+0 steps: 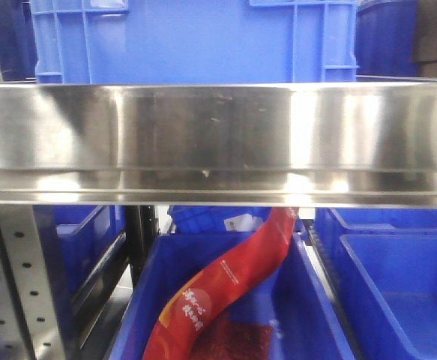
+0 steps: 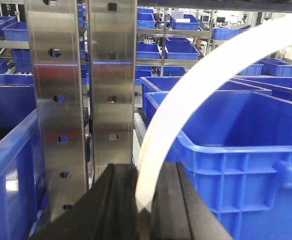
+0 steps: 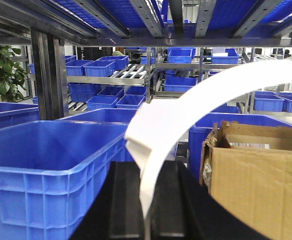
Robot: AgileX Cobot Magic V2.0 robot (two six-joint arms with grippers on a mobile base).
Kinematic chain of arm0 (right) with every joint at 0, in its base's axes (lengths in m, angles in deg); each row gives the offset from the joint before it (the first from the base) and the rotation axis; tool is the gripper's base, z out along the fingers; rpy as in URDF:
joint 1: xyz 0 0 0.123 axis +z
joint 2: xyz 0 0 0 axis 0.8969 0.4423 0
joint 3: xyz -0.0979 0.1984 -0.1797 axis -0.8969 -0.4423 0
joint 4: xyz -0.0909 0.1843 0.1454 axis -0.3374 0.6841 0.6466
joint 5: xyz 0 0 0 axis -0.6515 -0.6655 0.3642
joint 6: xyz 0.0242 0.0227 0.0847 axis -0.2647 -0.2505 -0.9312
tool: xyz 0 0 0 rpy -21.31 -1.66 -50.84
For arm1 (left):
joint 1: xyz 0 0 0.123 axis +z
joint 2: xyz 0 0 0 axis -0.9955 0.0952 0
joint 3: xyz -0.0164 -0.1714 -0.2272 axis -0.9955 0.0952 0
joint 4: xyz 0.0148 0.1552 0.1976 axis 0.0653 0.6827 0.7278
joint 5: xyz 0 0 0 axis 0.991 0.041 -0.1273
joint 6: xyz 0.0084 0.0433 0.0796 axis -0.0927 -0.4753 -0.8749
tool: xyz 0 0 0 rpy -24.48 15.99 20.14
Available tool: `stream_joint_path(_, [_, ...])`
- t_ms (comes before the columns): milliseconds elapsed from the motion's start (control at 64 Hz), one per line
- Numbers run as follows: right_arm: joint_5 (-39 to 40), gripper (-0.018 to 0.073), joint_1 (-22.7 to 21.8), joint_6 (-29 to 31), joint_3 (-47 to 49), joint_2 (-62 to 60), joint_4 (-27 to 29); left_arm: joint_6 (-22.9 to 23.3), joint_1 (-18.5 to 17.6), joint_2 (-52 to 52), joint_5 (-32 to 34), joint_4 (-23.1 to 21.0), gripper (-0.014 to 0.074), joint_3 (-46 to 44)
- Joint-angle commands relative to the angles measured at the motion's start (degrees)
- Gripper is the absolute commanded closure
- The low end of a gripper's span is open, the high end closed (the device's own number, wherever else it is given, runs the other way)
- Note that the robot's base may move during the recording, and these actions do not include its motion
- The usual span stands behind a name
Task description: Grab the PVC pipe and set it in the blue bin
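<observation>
Left hand (image 2: 144, 201) at bottom edge, black fingers (image 2: 118, 200) with no PVC pipe in them. Part of the gripper is a white curved strip that arcs up from the hand and runs to the top right, with its far end out of frame. Blue bin (image 2: 236, 160) sits behind the strip on the right, open top, near wall facing the camera. Two perforated steel uprights (image 2: 80, 100) stand left of centre. Second bin (image 2: 10, 165) at far left, partly cut off. Racks of blue crates (image 2: 171, 47) in the background, well apart.
</observation>
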Motion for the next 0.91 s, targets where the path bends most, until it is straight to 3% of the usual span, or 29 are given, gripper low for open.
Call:
stream_joint_path(0, [1.14,0.0727,0.00,0.29,-0.01,-0.03,-0.34,0.11,-0.23,-0.28,1.33,-0.24,0.0707,0.05])
stream_joint_path(562, [1.14,0.0727,0.00,0.29,-0.01,-0.03,-0.34,0.11,-0.23,-0.28,1.33,-0.24,0.0707,0.05])
stream_joint_path(891, [8.01,0.0727,0.00,0.29,-0.01,0.08,-0.34,0.11,-0.23,-0.30,3.96,-0.19,0.0707,0.05])
